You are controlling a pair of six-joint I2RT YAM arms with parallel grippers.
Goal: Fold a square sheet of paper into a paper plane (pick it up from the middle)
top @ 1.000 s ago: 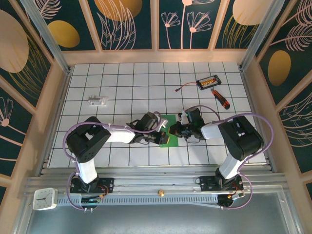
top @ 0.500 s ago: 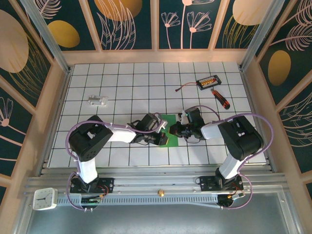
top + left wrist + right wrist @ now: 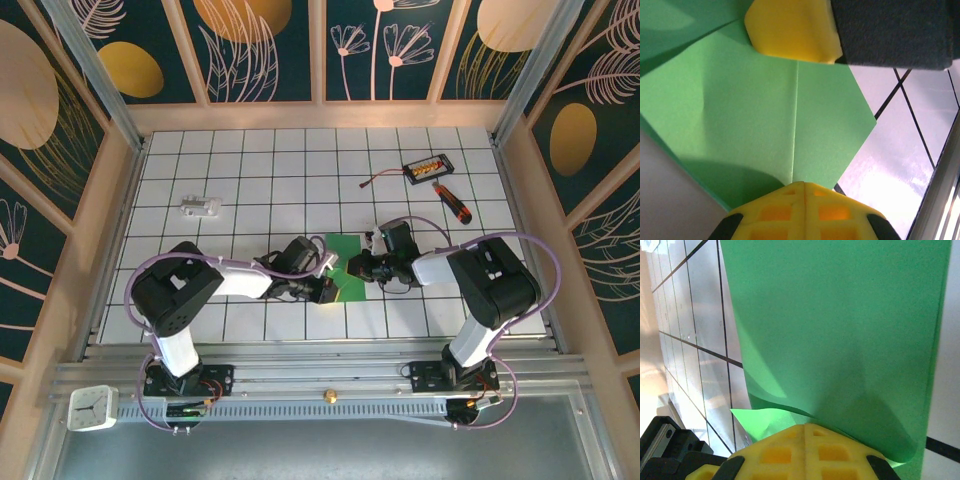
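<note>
Between the 2 arms, near the middle of the tiled desk (image 3: 250, 160), lies the square sheet of paper (image 3: 349, 287), already creased into a smaller green shape with a straight centre crease in the left wrist view. The left claw (image 3: 322, 287) is clenched, its tips meeting at the sheet's near edge right on that crease. The right claw (image 3: 358, 268) is clenched too, against the opposite side. Whether either one has a layer nipped or merely presses on the paper, I cannot tell.

The likeliest trouble is a bad crease. In the right wrist view the paper bulges into a loose curl just ahead of the yellow tips, and pressing or dragging from there would probably flatten it into a stray wrinkle off the fold line. The sheet is thin and the tiles look slick, so a sideways push by 1 claw could skid it or skew the fold. The 2 claws also sit very close, and a small move inward risks a knock.

Compared with 1 second ago, the left claw has drawn slightly back toward its own side, uncovering more green. The right claw has hardly shifted.
</note>
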